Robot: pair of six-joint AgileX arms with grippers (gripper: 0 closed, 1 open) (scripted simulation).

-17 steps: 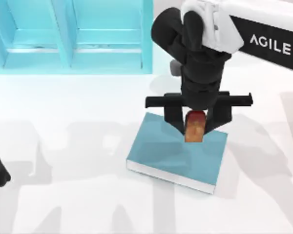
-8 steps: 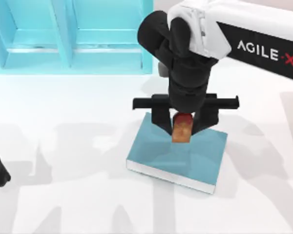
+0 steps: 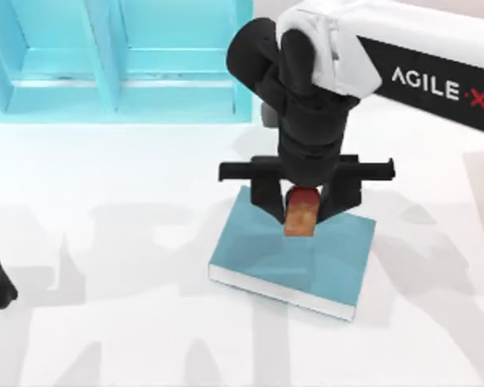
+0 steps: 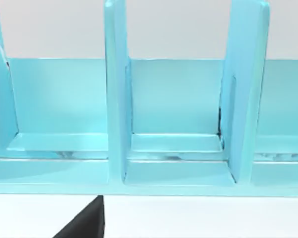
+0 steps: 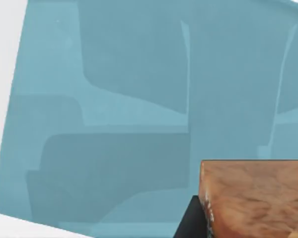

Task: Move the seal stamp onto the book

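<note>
While the seal stamp (image 3: 302,216) stands upright over the far part of the book (image 3: 290,262), the right gripper (image 3: 303,211) clasps it between its fingers. The turquoise shelf unit (image 3: 117,60) stands behind; the left arm is parked at the worktop's (image 3: 129,242) left edge.
</note>
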